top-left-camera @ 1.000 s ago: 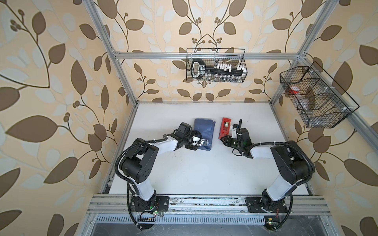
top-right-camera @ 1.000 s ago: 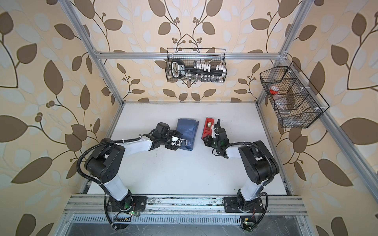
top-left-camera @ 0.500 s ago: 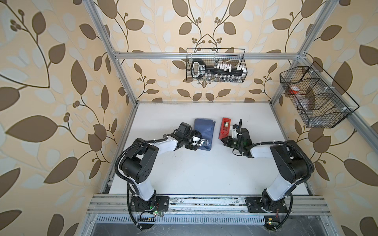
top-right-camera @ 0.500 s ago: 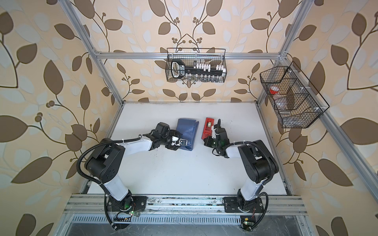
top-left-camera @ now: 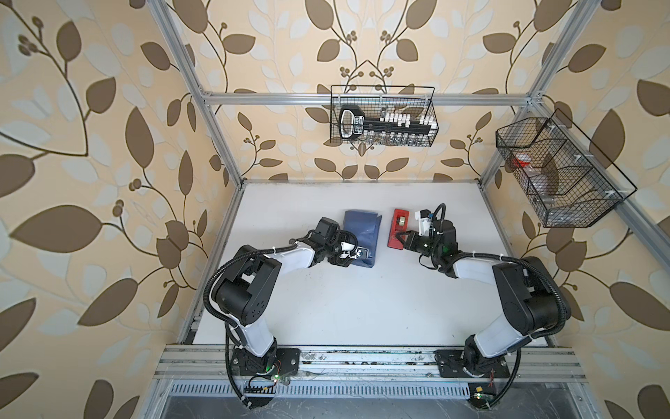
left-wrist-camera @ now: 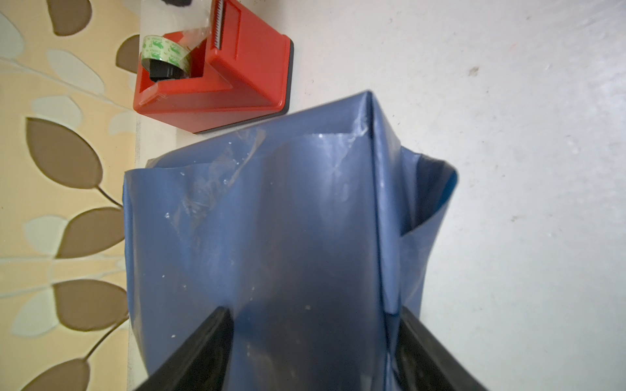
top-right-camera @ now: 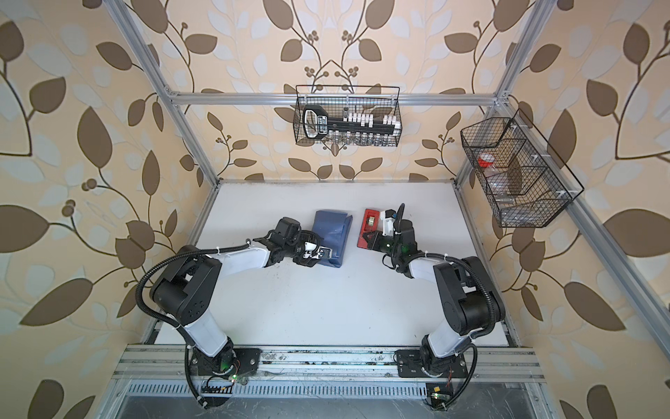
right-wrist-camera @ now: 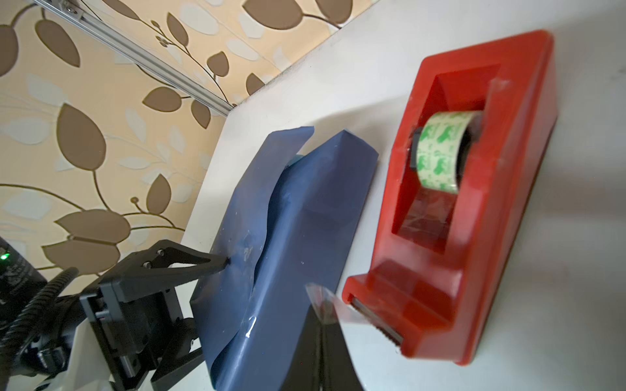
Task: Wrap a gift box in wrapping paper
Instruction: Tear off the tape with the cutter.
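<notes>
Near the table (top-left-camera: 362, 308)'s middle, my left gripper (left-wrist-camera: 313, 315) clamps the wrapping paper (top-left-camera: 362, 232), folded over the hidden gift box, its far end loose. My right gripper (right-wrist-camera: 321, 325) pinches a tape strip (right-wrist-camera: 320, 299) at the red dispenser (right-wrist-camera: 474, 203). Taping the ends looks left to do.

Both top views look steeply down from high above the front edge of the white table (top-left-camera: 344, 301), facing its back edge, and share almost the same field: the whole tabletop. The left wrist view sits very close over the wrapping paper (left-wrist-camera: 288, 237), looking along it to the red tape dispenser (left-wrist-camera: 216, 67) beyond. The right wrist view, equally close, takes in the same dispenser and paper from the opposite side, facing the table's back left corner.
</notes>
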Action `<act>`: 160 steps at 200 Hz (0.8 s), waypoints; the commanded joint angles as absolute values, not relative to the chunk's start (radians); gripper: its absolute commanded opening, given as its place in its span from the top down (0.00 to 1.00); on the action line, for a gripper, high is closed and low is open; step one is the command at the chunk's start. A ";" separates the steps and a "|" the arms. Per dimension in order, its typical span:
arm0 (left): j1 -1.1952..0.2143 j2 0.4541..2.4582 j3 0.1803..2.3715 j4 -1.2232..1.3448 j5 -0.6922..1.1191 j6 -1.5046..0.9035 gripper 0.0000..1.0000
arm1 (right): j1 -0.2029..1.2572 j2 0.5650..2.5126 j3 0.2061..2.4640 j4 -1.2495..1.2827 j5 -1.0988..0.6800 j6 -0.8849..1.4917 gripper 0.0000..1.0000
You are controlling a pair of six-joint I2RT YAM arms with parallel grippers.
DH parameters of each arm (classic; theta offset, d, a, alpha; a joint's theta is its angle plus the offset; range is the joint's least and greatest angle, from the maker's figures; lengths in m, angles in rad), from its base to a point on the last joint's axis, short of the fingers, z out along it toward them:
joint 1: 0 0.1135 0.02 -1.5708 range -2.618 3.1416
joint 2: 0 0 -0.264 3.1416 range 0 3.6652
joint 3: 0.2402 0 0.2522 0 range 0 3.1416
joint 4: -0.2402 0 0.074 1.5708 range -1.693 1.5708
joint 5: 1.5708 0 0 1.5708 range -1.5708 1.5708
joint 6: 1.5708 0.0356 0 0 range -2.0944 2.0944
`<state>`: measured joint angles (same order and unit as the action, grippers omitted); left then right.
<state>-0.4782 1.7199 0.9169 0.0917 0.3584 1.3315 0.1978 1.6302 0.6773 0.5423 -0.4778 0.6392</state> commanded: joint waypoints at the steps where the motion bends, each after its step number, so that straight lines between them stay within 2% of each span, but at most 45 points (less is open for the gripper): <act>1: -0.483 1.772 0.896 -0.017 0.318 1.327 0.24 | 0.177 1.665 0.748 0.581 -0.564 0.689 1.00; 65: -0.486 1.780 0.896 -0.017 0.311 1.330 0.24 | 0.159 1.684 0.789 0.570 -0.645 0.760 1.00; 160: -0.486 1.788 0.899 -0.017 0.310 1.328 0.24 | 0.176 1.651 0.630 0.474 -0.735 0.665 1.00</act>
